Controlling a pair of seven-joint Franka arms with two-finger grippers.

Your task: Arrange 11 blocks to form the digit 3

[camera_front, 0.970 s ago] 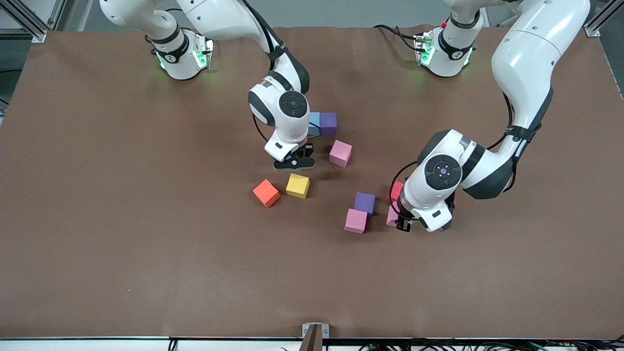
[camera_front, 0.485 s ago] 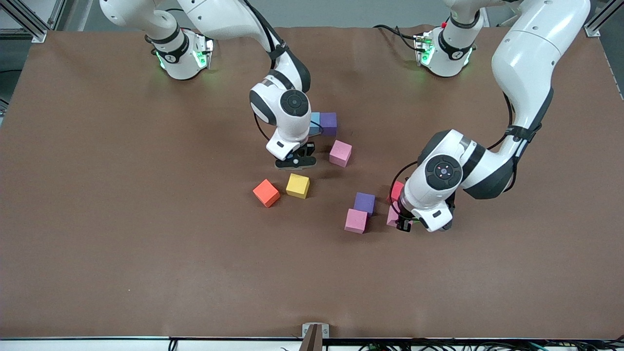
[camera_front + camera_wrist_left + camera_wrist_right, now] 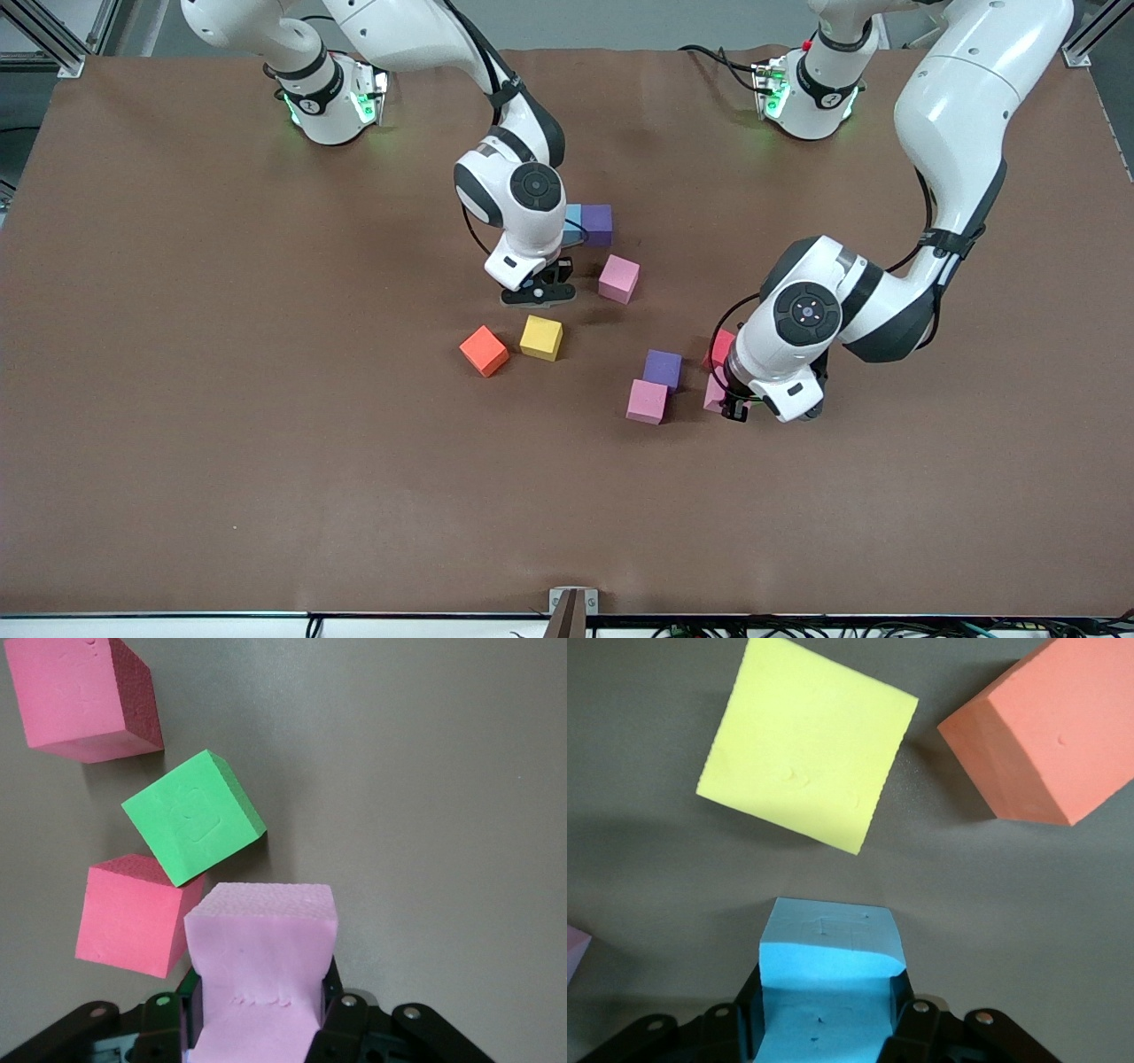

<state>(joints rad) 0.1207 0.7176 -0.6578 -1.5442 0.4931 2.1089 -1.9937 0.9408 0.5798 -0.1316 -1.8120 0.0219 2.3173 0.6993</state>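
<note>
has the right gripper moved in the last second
Yes, slightly. The right gripper, shut on a light blue block, drifted away from the front camera and the yellow block, toward the pink block.

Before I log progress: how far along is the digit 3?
Barely started: only a light blue cube and purple cube sit joined. Left gripper holds a pink cube, right gripper a blue cube. The other blocks lie scattered.

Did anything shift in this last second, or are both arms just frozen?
The right gripper, shut on a light blue block, drifted slightly toward the left arm's end. The left gripper stays clamped on its pink block. The blocks on the table lie unchanged.
</note>
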